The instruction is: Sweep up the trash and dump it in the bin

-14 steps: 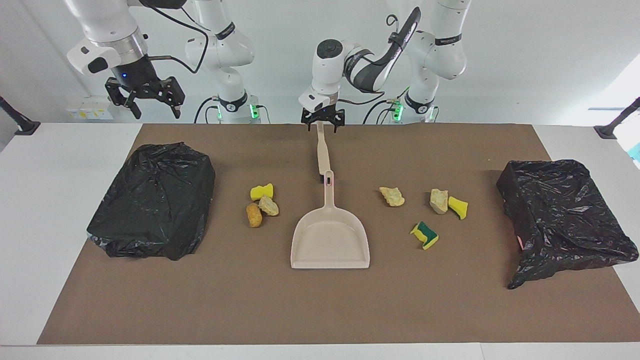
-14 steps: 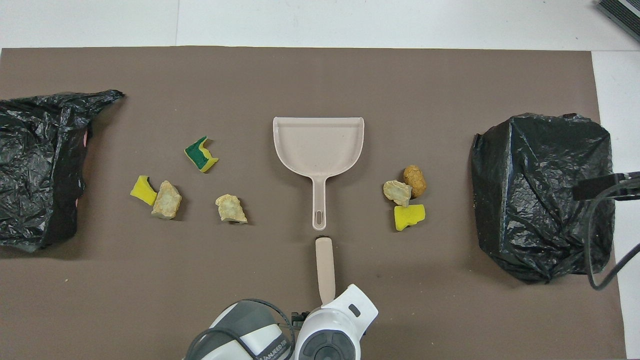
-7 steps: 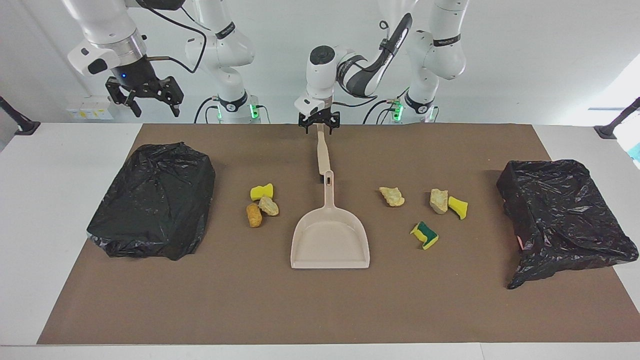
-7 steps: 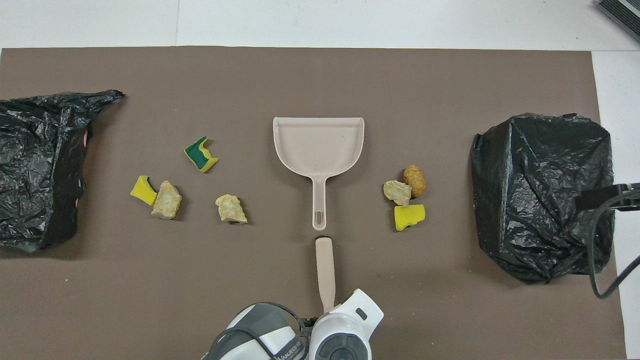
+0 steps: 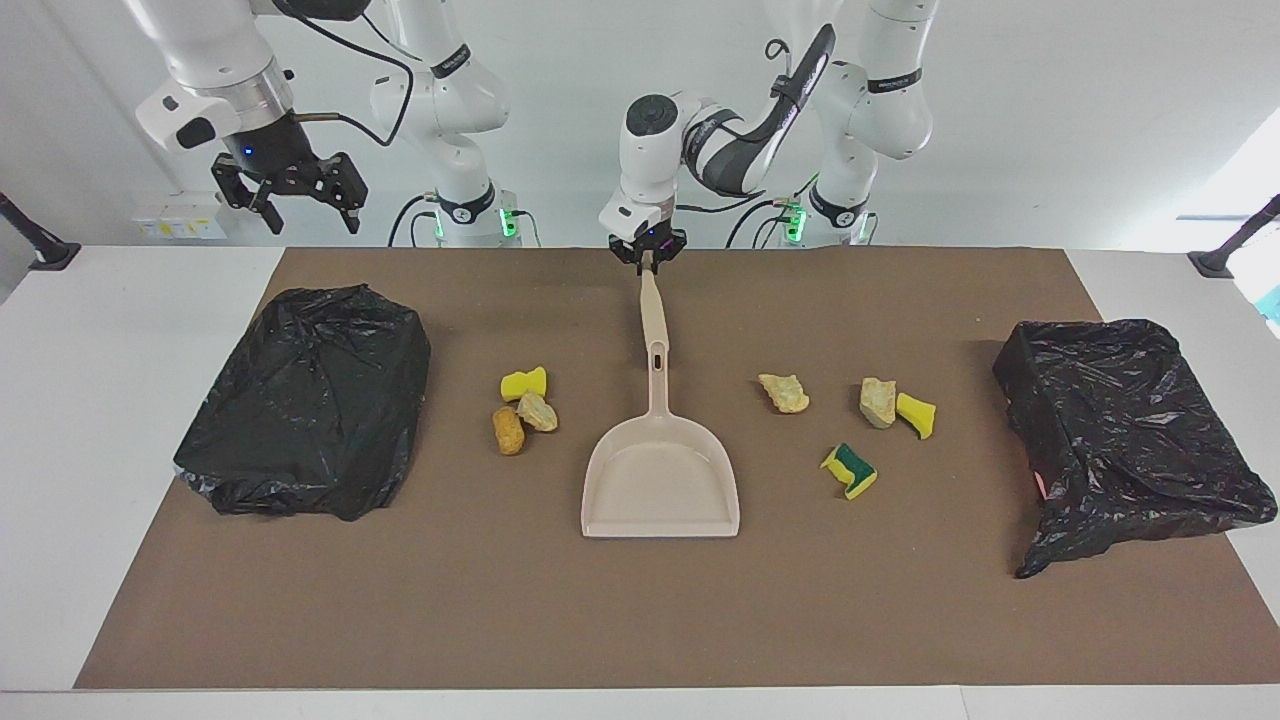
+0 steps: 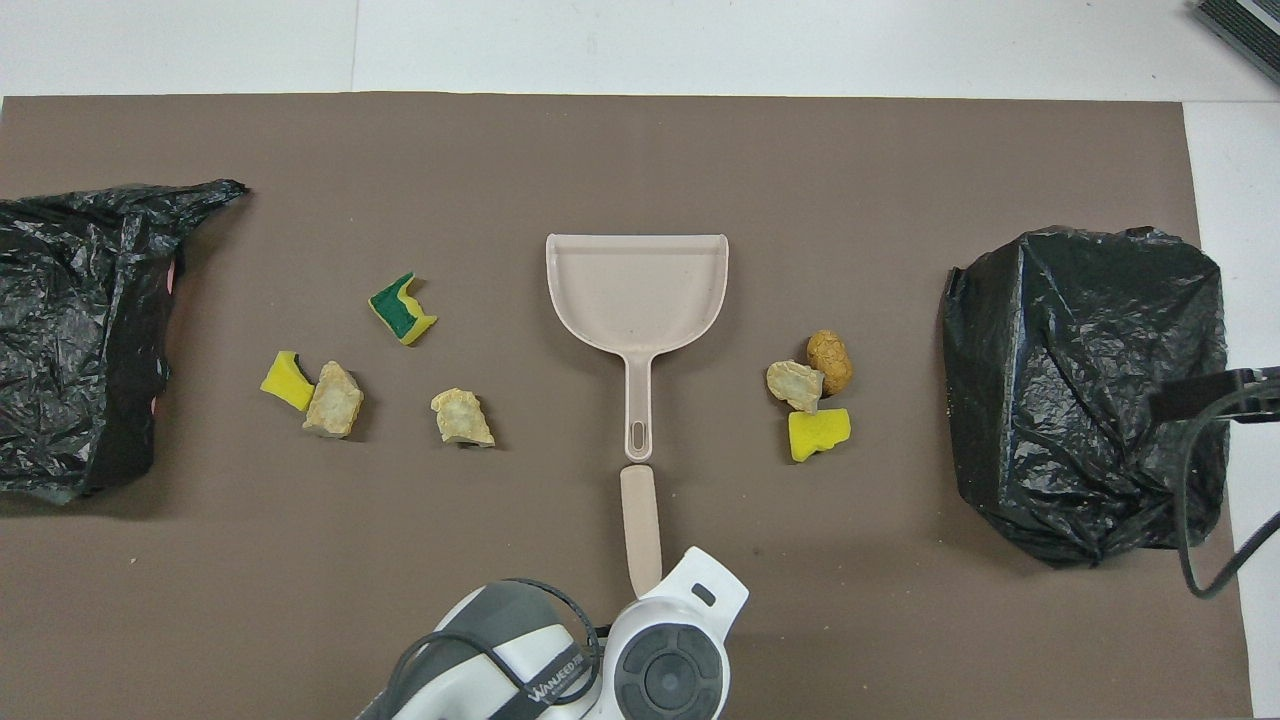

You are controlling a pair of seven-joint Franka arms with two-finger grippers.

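- A brown mat [image 5: 640,620] is spread over the table [image 5: 100,420]; one black-bagged bin [image 5: 305,400] is set at the right arm's end and another bagged bin [image 5: 1125,440] at the left arm's end.
- The dustpan [image 5: 660,470] lies mid-mat, its long axis running toward the robots, handle nearest them.
- The brush handle [image 5: 652,310] is clamped in the closed jaws of the left gripper [image 5: 647,255], in line with the dustpan's handle.
- The right gripper [image 5: 290,195] is held with jaws spread, empty, above the table's edge.
- The trash [image 5: 525,405] is scattered in two clusters beside the dustpan.

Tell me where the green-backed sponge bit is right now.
The green-backed sponge bit lies on the brown mat toward the left arm's end, between the beige dustpan and the black bag, farther from the robots than the other nearby scraps.
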